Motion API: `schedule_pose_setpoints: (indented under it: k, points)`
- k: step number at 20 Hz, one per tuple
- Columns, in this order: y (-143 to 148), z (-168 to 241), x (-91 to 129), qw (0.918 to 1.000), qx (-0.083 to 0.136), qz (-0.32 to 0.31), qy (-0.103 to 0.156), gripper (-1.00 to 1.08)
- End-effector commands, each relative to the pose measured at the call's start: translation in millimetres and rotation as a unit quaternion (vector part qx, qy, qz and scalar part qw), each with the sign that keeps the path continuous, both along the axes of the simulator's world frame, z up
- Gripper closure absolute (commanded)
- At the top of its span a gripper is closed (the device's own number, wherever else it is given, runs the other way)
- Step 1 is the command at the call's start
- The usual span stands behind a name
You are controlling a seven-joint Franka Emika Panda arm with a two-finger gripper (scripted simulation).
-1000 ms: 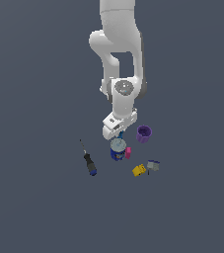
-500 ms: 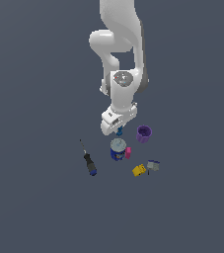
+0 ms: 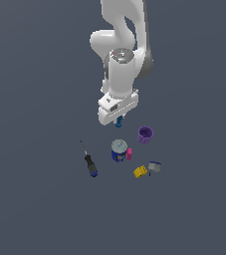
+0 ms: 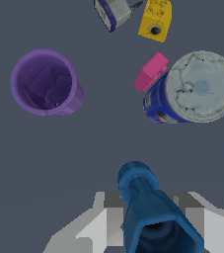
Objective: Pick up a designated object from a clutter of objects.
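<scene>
The tiny dark-blue rod with knobby ends hangs in my gripper, lifted well above the floor and the clutter. In the wrist view the rod sits between the grey fingers, one knob sticking out past them. The gripper is shut on it. Below lie the purple cup, the grey-topped blue can, the pink block, the yellow block and the grey-blue piece.
The black-handled screwdriver lies at the exterior view's left of the can. The wrist view shows the cup, the can, the pink block, the yellow block and the grey-blue piece far below.
The arm has risen, carrying the blue rod up and away from the can and the rest of the clutter, which has stayed in place.
</scene>
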State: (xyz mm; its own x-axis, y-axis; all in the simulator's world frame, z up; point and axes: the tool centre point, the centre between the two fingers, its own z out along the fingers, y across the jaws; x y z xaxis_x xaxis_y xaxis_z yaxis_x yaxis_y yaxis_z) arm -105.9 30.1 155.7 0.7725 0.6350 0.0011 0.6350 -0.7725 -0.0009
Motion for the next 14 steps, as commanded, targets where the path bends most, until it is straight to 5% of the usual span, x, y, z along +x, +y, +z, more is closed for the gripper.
schedule_pose_setpoints:
  k: [1, 14]
  points:
    - [-3, 22, -2, 1.0000, 0.001, 0.000, 0.000, 1.08]
    - [-21, 136, -9, 1.0000, 0.001, 0.000, 0.000, 1.08]
